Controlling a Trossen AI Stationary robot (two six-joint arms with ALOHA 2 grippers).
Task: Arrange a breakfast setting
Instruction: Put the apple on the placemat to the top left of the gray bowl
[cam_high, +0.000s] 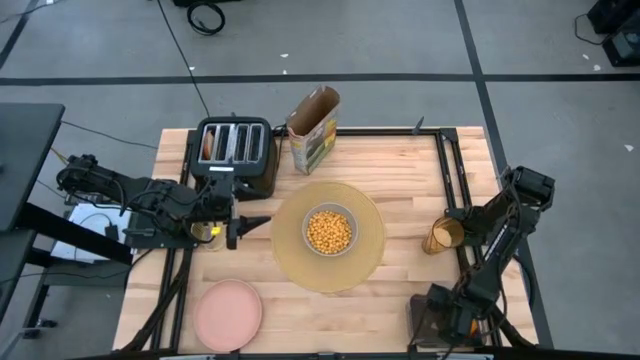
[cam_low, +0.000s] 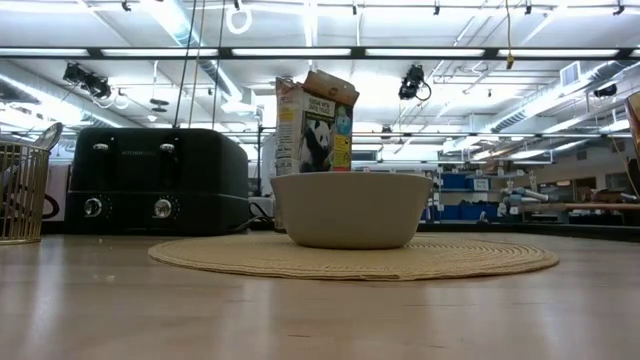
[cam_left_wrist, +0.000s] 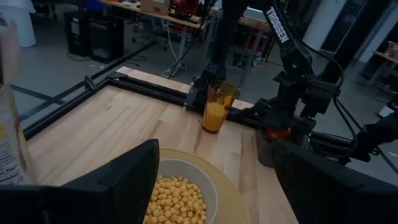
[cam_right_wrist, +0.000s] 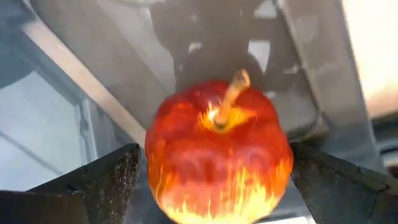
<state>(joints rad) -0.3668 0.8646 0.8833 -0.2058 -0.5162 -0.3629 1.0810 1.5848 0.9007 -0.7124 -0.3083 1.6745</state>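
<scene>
A pale grey bowl full of yellow cereal balls stands in the middle of the round tan placemat. The pink plate lies near the table's near left corner. The amber tumbler stands to the right of the mat. My left gripper is open and empty at the mat's left edge, level, pointing at the bowl. My right gripper reaches down at the table's near right corner, open around the red apple. I cannot make out the spoon. My right gripper has the apple between its two fingers, one on each of the apple's sides. The fingers come from above and point down. The apple stands upright with its stem up. Whether it rests on the dark surface below, I cannot tell.
A black four-slot toaster and an open cereal box stand at the table's far edge. A wire basket shows at the low view's left. A dark container lies under my right gripper. Black rails run along both table sides.
</scene>
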